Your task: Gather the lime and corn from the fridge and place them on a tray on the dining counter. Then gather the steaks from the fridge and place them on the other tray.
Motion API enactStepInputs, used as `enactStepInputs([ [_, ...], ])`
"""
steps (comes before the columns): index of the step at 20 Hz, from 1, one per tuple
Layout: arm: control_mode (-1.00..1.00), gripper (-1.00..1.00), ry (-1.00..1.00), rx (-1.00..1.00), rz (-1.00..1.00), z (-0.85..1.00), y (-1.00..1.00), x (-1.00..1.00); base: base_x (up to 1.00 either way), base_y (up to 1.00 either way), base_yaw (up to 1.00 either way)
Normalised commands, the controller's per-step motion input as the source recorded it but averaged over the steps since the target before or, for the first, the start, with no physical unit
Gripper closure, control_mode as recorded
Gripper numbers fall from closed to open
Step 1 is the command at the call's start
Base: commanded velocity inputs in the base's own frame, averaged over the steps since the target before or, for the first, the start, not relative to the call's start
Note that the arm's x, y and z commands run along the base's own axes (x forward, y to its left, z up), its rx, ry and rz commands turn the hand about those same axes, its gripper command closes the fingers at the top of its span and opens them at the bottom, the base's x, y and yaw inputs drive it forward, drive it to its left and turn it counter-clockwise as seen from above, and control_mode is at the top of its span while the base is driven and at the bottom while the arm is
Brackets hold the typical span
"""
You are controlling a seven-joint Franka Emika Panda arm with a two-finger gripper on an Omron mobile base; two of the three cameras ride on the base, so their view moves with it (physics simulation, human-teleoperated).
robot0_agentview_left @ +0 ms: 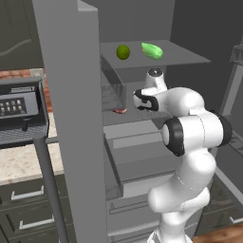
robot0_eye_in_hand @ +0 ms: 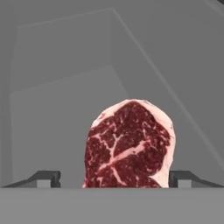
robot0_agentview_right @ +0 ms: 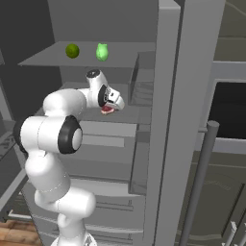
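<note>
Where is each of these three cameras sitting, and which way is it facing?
Left base view: behind the arm's left, facing the open fridge; white arm at lower right.
Right base view: behind the arm's right, facing that fridge; arm at lower left.
Hand view: on the hand, looking along the open gripper at a steak; finger tips show.
Both base views share the lime and steak.

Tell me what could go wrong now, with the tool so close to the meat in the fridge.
The steak lies flat on the shelf between the tips of the open tool; a flat slab may slip out when they close. The lime and corn sit on the upper shelf, so taking meat first may break the order. The arm reaches deep inside, and could bump that shelf when lifting.
</note>
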Motion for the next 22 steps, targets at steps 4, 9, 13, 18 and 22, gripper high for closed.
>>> enactStepInputs([
  [4, -1.00, 1.00, 0.00, 0.00, 0.00, -0.41, 0.00, -0.07, 0.00, 0.00, 0.00],
  [9, -1.00, 1.00, -0.05, 0.00, 0.00, -0.27, 0.00, -0.44, 0.00, 0.00, 0.00],
  [13, -1.00, 1.00, -0.08, 0.00, 0.00, -0.05, -0.14, -0.67, 0.00, 0.00, 0.00],
  [18, -1.00, 1.00, -0.05, 0.01, -0.01, 0.58, -0.26, -0.78, 0.00, 0.00, 0.00],
  [22, -1.00, 1.00, -0.02, 0.03, -0.01, 0.84, -0.19, -0.84, 0.00, 0.00, 0.00],
])
